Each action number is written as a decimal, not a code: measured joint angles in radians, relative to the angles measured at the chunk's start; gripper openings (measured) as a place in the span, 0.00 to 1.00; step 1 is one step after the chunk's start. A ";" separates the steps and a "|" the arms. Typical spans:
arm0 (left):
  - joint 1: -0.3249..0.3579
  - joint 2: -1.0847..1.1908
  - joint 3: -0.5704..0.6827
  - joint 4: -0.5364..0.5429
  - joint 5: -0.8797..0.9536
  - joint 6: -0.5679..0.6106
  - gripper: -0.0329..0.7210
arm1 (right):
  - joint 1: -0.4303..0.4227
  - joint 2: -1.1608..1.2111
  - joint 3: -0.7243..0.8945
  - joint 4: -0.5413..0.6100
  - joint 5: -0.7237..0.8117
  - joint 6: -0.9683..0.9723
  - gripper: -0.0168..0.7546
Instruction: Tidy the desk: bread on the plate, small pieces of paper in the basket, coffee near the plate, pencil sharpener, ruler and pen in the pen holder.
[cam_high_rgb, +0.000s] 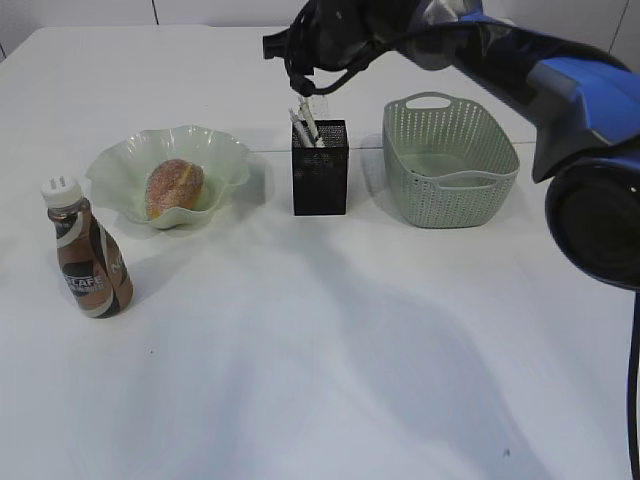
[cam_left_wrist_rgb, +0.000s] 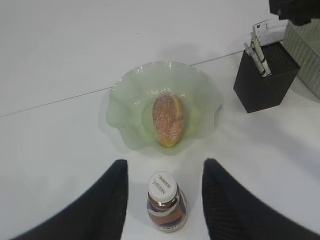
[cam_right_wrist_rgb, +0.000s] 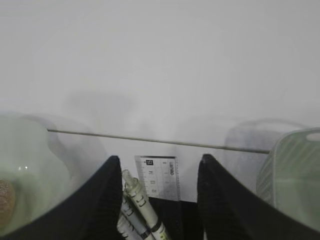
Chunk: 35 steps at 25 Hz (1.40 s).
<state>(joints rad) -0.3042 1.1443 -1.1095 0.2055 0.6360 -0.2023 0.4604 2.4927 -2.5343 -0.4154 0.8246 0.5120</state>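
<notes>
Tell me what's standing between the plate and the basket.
The pen holder, with pens and the ruler poking out, stands between the plate and the basket, as the exterior view shows.

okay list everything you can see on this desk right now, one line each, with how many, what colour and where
desk: one, white, under everything
coffee: one bottle, brown and white label, white cap, front left
plate: one, pale green, behind the bottle
bread: one, golden brown, on the plate
pen holder: one, black mesh, centre
pens: at least two, whitish, in the holder
ruler: one, clear, upright in the holder
basket: one, sage green, right of the holder
left gripper: black, open, held up and back from the bottle
right gripper: black, open, above the holder
</notes>
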 joint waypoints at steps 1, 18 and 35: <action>0.000 0.000 0.000 0.000 0.000 0.000 0.49 | 0.000 -0.013 0.000 0.000 0.007 -0.005 0.54; 0.000 0.000 0.000 0.000 0.114 0.000 0.49 | 0.000 -0.172 -0.004 0.097 0.419 -0.236 0.54; 0.000 -0.020 0.000 0.000 0.361 0.003 0.49 | 0.000 -0.398 0.050 0.228 0.435 -0.435 0.54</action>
<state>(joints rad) -0.3042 1.1245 -1.1095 0.2055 0.9966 -0.1988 0.4604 2.0947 -2.4848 -0.1873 1.2594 0.0772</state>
